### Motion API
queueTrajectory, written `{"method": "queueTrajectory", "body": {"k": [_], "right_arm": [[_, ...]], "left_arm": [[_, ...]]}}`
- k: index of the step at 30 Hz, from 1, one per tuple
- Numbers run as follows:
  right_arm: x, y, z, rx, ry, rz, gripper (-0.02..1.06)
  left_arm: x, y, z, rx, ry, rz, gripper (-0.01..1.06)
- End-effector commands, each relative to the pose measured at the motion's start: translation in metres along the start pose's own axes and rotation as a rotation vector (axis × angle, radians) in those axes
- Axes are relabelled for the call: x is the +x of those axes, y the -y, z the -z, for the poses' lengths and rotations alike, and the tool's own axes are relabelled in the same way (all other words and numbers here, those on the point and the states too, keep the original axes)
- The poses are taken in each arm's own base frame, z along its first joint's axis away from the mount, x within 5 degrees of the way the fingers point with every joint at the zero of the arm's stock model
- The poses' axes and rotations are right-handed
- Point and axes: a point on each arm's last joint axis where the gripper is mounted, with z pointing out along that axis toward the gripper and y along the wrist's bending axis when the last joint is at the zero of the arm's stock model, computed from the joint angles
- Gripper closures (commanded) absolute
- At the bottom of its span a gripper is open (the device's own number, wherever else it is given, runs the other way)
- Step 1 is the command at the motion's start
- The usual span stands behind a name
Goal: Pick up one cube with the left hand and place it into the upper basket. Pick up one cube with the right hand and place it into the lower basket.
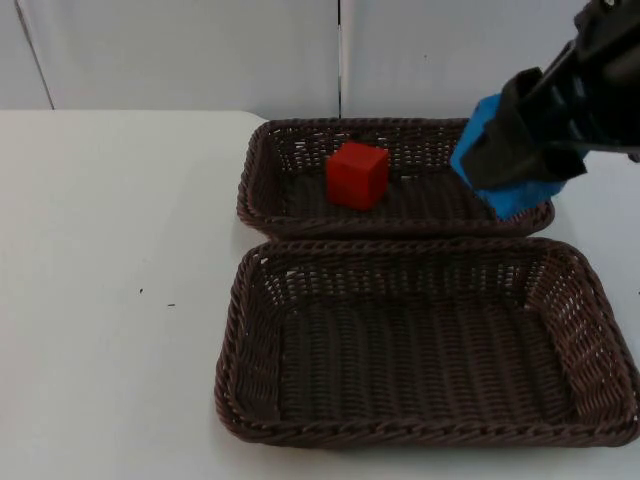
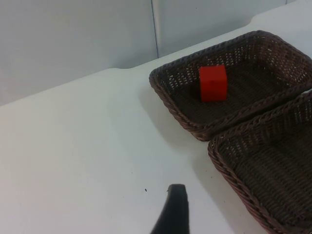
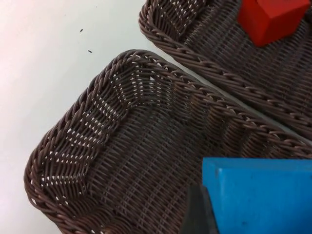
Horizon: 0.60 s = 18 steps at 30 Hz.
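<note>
1. A red cube (image 1: 357, 175) sits on the floor of the upper basket (image 1: 290, 205), towards its left half, clear of the walls.
2. A blue cube (image 1: 490, 165) is clamped between the fingers of the right gripper (image 1: 520, 150), held in the air above the right end of the upper basket, near the strip where the two baskets meet.
3. In the right wrist view the blue cube (image 3: 261, 195) hangs over the lower basket (image 3: 97, 146), with the red cube (image 3: 270, 17) beyond the rims.
4. The lower basket (image 1: 250, 400) lies just in front of the upper one, their long rims nearly touching, nothing inside it.
5. The left gripper (image 2: 173, 212) waits above bare white table (image 1: 110, 280), well left of both baskets; I cannot tell whether its fingers are apart or together.
</note>
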Motion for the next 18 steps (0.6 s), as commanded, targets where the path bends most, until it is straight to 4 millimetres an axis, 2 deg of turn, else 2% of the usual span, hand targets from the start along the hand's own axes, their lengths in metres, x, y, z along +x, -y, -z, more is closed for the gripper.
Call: {"method": "queueTrajectory", "body": {"k": [1,11,18], "right_arm": [[-0.003,-0.002,0.002,-0.002,0.014,0.019,1.05],[0.006,-0.001,-0.025,-0.001,-0.061,0.013,1.05],[0.013,0.001,-0.058,-0.004,-0.091,0.016,1.05]], "left_arm": [[0.0,0.0,0.001,0.002,0.012,0.005,0.32],[0.0,0.0,0.001,0.002,0.012,0.005,0.32],[0.0,0.0,0.001,0.002,0.012,0.005,0.32]]}}
